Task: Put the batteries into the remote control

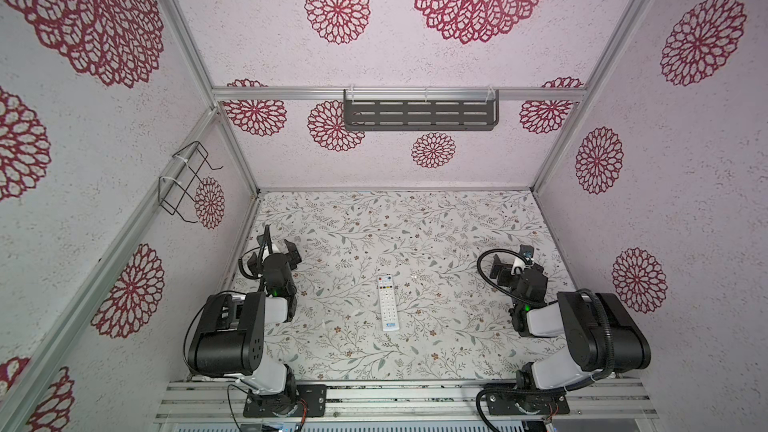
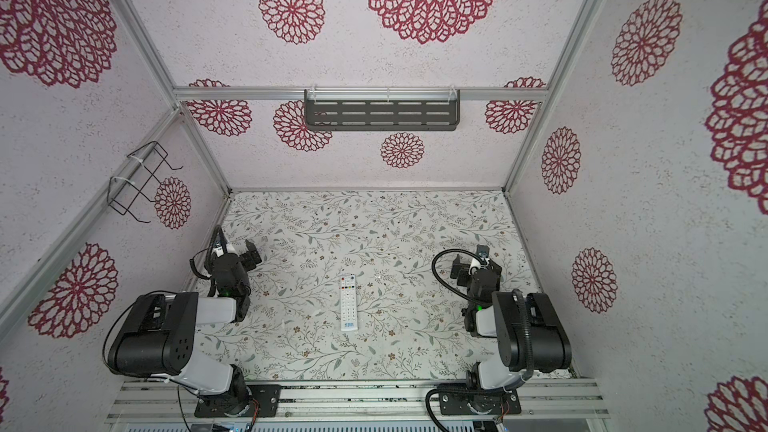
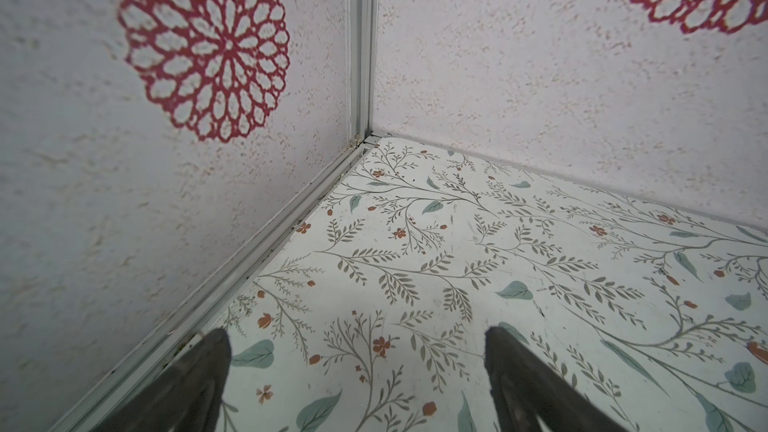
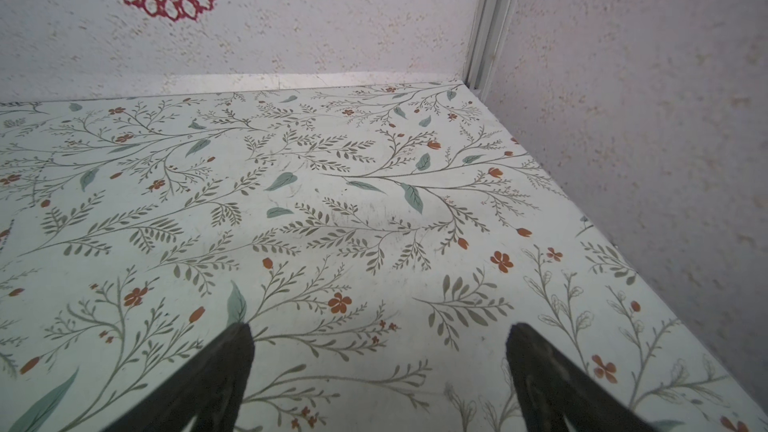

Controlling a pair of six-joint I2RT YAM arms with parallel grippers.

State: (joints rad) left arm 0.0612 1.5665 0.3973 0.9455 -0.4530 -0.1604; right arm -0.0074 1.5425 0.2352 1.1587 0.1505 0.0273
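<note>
since the remote control (image 1: 387, 303) lies button-side up near the middle of the floral surface (image 1: 415, 218), between the two arms and well apart from both, its back and battery bay face down and out of sight; the judgement is that it will have to be turned over before anything can be loaded. its red and coloured buttons point toward the far wall and its blue logo toward the arm bases, a lay that leaves both long edges free to either arm. the left hand (image 3: 355, 338) hangs with its jaws spread wide over bare surface beside the left wall, holding nothing; the right hand (image 4: 380, 330) is likewise spread wide and empty over bare surface toward the right wall. both look parked clear of the work, not set up for a grasp. the batteries cannot be found in any view. as for writing, the blue logo is too small to read, the button markings are no clearer, and no other label shows.
</note>
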